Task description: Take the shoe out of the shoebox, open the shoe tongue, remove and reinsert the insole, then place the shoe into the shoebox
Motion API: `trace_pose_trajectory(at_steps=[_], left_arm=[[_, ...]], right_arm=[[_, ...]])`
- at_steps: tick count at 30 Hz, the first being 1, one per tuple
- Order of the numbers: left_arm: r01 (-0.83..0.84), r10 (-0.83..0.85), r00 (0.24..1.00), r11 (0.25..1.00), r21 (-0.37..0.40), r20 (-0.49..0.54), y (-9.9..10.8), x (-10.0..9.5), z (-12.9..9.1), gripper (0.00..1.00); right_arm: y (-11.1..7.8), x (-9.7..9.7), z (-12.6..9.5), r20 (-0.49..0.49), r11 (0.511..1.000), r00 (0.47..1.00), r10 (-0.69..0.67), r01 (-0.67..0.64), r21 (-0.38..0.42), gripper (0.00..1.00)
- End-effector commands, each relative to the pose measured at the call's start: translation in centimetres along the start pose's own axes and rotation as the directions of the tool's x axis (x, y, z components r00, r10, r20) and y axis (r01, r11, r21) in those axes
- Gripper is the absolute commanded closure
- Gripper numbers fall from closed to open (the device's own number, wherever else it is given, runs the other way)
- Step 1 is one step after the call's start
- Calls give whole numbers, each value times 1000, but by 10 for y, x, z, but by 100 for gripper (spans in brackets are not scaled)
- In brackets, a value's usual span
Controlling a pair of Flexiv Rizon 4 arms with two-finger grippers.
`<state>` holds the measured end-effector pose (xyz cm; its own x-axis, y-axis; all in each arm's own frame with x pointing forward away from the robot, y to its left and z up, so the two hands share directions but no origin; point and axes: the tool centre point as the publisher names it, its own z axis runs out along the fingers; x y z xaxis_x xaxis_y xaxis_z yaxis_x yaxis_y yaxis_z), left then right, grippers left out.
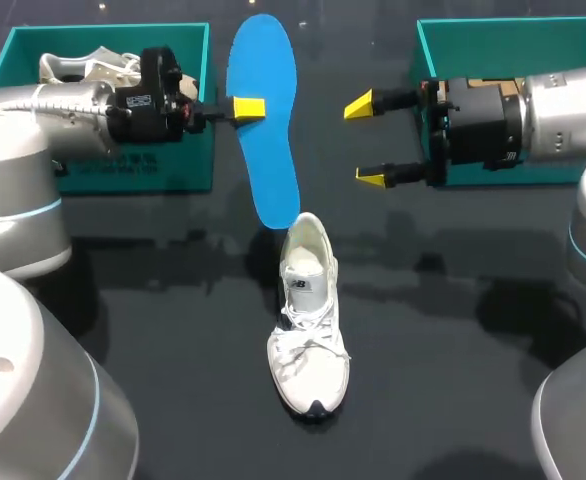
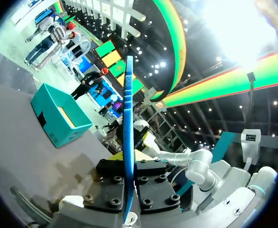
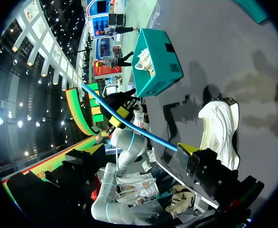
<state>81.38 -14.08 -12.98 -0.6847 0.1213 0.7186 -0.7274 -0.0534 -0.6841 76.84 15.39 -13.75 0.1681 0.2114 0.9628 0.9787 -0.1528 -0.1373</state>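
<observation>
Left gripper (image 1: 248, 108) is pinched on the blue insole (image 1: 265, 120) at one long edge, about mid-length, and holds it clear of the table (image 1: 453, 330). From the left wrist, the insole shows edge-on, clamped between the fingers.

Insole's long axis runs away from the robot: broad forefoot end far, narrow heel end near, just at the heel opening of the shoe (image 1: 308, 330). Contact there: can't tell.

White shoe sits upright mid-table, sole down, toe toward the robot, heel away, roughly in line with the insole.

Right gripper (image 1: 368, 142) hangs beside the insole, fingers spread wide, holding nothing.

Left shoebox (image 1: 178, 150) holds a second shoe (image 1: 83, 68). Right shoebox (image 1: 493, 35) sits behind the right arm.
</observation>
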Motion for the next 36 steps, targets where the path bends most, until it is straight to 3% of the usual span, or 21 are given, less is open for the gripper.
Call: trace_pose_trajectory(at_steps=[1,7,13,21,30,34,36], left_arm=[[-256,256,967,967,19,11,-4,6,1,100],[-541,541,840,841,4,45,-9,13,3,100],[-714,714,698,700,-35,57,-9,18,3,100],[-841,843,536,538,-60,42,-4,15,-3,100],[-957,959,284,283,-63,-10,-4,19,-7,100],[-980,986,168,165,-113,-11,-5,19,-7,100],[-977,987,159,161,-143,19,-8,17,-8,100]], right_arm=[[2,-2,4,-16,1000,1000,-2,2,0,0],[2,-2,5,-26,1000,1000,-1,1,0,0],[2,-2,5,-26,1000,1000,-1,1,0,0],[2,-2,5,-26,1000,1000,-1,1,0,0],[2,-2,5,-26,1000,1000,-1,1,0,0],[2,-2,5,-26,1000,1000,-1,1,0,0],[2,-2,5,-26,1000,1000,-1,1,0,0]])
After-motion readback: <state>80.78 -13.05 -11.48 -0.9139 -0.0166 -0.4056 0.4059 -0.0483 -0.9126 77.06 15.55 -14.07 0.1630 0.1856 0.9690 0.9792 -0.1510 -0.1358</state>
